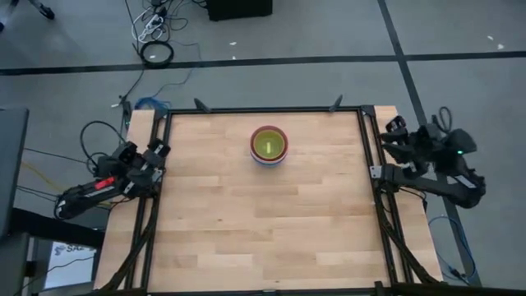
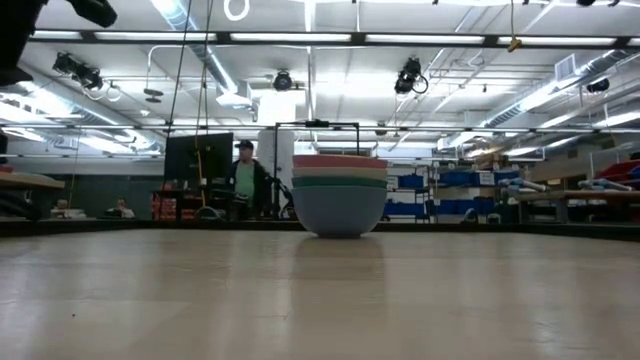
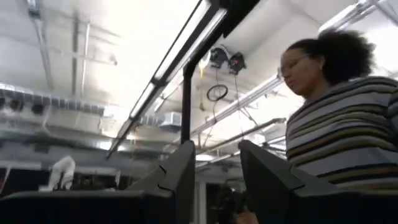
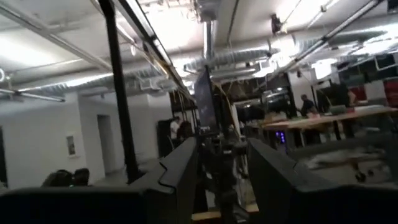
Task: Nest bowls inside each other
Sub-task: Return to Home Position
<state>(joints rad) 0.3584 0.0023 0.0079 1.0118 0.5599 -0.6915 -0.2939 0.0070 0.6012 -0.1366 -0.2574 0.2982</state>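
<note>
Seen from above: one stack of bowls [image 1: 269, 145] on the wooden table [image 1: 246, 238], about midway from side to side and nearer the picture's top edge. Yellow-green in the very middle, a red ring around that, a bit of white and blue peeking out underneath. Left arm [image 1: 107, 182] tucked in just off the table's left edge, well apart from the stack. Right arm [image 1: 431, 164] tucked in just off the right edge, well apart from the stack too. Left jaws and right jaws too small here to tell how they stand.

Seen from table height: the stack [image 2: 339, 195] upright on the table, with nothing touching it. A big blue bowl at the bottom, then a teal rim, a pale rim and a pink rim on top (the little ones inside hidden from here). Far behind, a standing person [image 2: 245, 178] among desks and shelves.

Seen from the left wrist: two dark left fingers [image 3: 177, 180] aimed up at the ceiling lights, with a clear gap between them. Left jaws apart, holding nothing. Close by, a person in a striped top [image 3: 348, 130].

Seen from the right wrist: two dark right fingers [image 4: 180, 177] with a clear gap between them as well. Right jaws apart, holding nothing. Beyond them, a black post [image 4: 121, 93], ceiling pipes and far-off work desks.
</note>
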